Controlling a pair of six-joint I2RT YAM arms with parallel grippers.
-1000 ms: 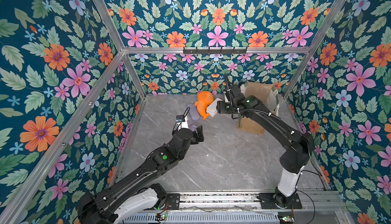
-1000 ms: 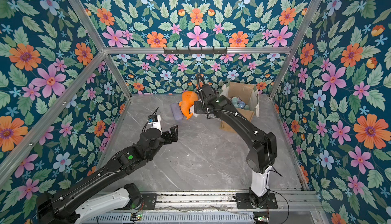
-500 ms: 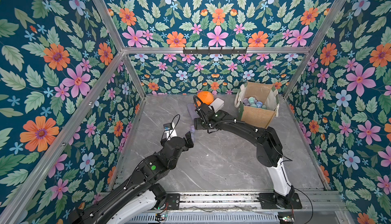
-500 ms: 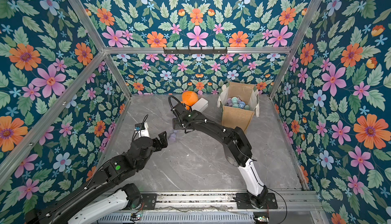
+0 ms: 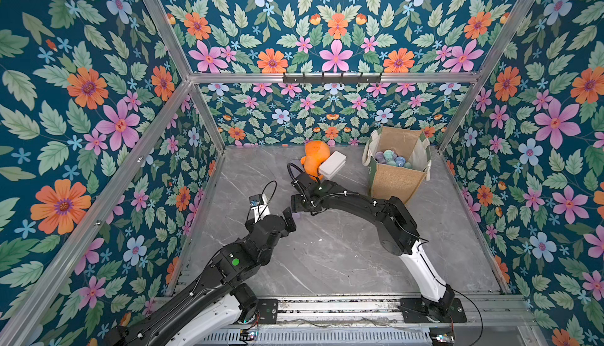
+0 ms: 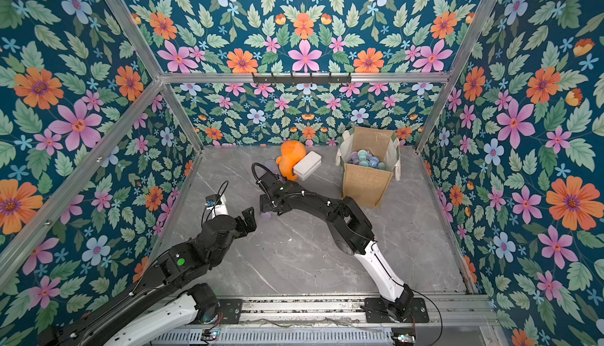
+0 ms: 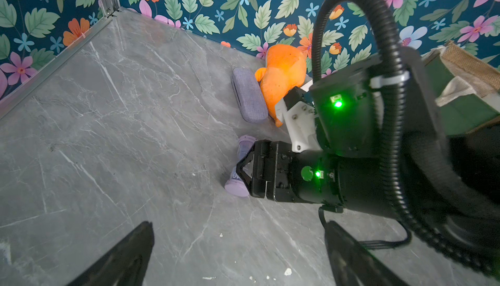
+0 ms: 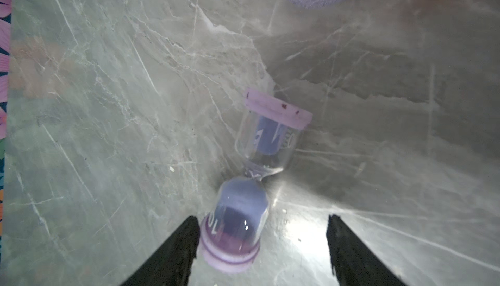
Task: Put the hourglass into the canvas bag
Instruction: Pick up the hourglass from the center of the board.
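— On the grey marble tabletop (image 5: pixel 327 256), in both top views, where is the lilac-capped clear plastic hourglass (image 6: pixel 266 215)?

— Lying on its side, left of centre, mostly hidden under the right gripper (image 5: pixel 296 212), which hangs low over it, I'd judge to pick it up. The boxy tan jute canvas bag (image 5: pixel 395 180) stands well apart near the far right corner, mouth up, with pastel hourglasses (image 5: pixel 390 158) inside.

— And the left gripper (image 5: pixel 289 220)?

— Held back from the hourglass, high over the table, empty. In the left wrist view its fingers (image 7: pixel 130 257) are spread wide, and the right gripper covers the hourglass's middle; the left looks to be standing by.

— The right wrist view?

— Jaws apart, clamped on nothing. One finger (image 8: pixel 173 252) sits just beside the near lilac cap, perhaps touching it; the other is clear on the far side. The hourglass lies off-centre between them, so closing now would probably nudge it sideways first. No grasp yet, and the carry to the bag has not begun.
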